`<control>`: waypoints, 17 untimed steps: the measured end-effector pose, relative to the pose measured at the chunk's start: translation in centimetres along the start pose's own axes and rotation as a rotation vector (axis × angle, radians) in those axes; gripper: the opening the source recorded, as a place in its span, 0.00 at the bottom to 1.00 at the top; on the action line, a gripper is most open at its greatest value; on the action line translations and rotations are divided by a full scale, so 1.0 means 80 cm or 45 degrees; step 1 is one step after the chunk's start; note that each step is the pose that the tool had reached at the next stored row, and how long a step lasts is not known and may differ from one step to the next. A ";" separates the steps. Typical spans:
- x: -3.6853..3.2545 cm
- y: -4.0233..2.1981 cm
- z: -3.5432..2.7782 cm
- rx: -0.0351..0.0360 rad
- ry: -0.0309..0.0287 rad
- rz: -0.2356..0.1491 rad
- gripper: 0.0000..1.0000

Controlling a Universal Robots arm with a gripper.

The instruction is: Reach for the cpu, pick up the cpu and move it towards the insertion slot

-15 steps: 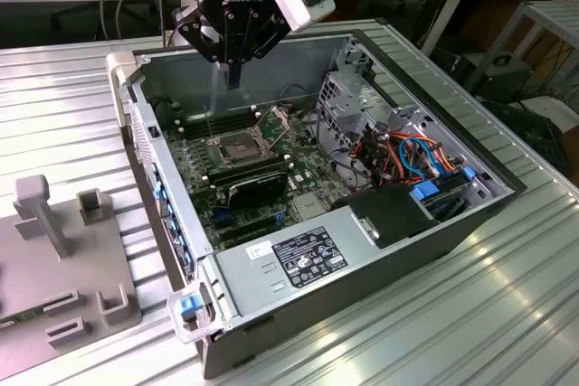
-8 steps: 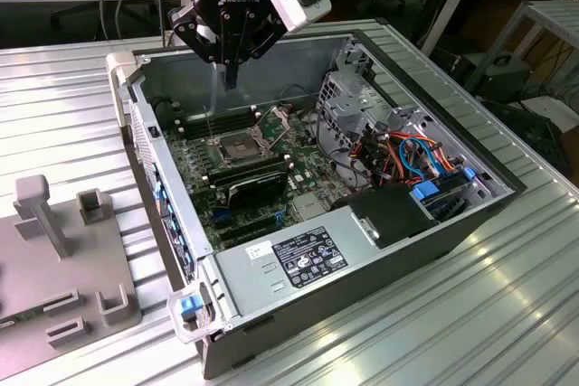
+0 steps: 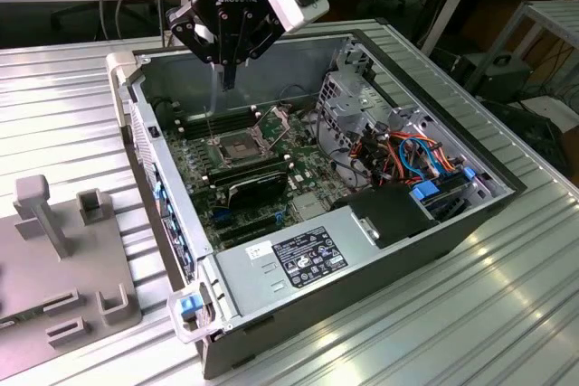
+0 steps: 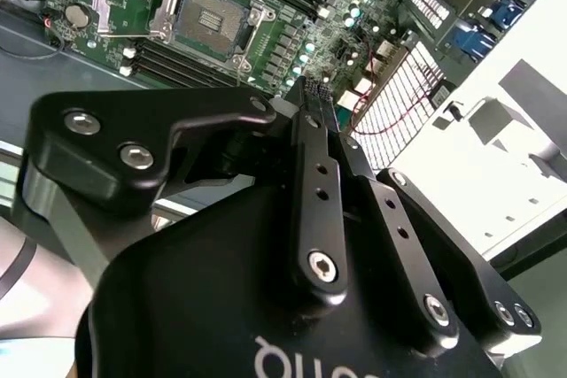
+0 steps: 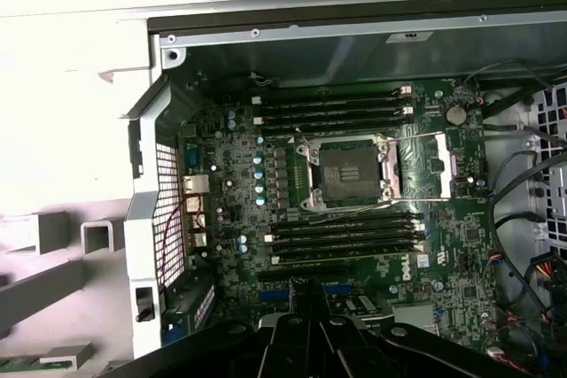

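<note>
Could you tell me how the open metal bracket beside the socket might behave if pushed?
The thin silver metal bracket lies open beside the square silver-framed socket, so it would probably pivot on its hinge, not slide. As an open thin frame, it looks light and bendable.

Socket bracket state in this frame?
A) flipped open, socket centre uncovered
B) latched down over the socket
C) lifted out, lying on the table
A: in the first wrist view the hinged bracket lies swung open beside the insertion slot, leaving its dark centre uncovered.
</note>
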State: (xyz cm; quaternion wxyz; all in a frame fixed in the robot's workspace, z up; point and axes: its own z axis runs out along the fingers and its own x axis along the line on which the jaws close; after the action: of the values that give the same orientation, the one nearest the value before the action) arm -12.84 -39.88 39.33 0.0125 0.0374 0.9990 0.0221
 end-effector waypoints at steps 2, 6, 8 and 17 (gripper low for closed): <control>0.0006 -0.0001 0.0000 -0.0001 -0.0001 0.000 0.11; 0.0017 -0.0001 0.0000 -0.0001 0.0000 0.000 0.11; 0.0025 -0.0002 0.0000 -0.0001 -0.0001 0.000 0.11; 0.0050 -0.0004 0.0000 -0.0001 0.0000 0.000 0.11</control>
State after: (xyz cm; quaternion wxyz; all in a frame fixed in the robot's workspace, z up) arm -13.24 -39.88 39.32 0.0125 0.0374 0.9990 0.0221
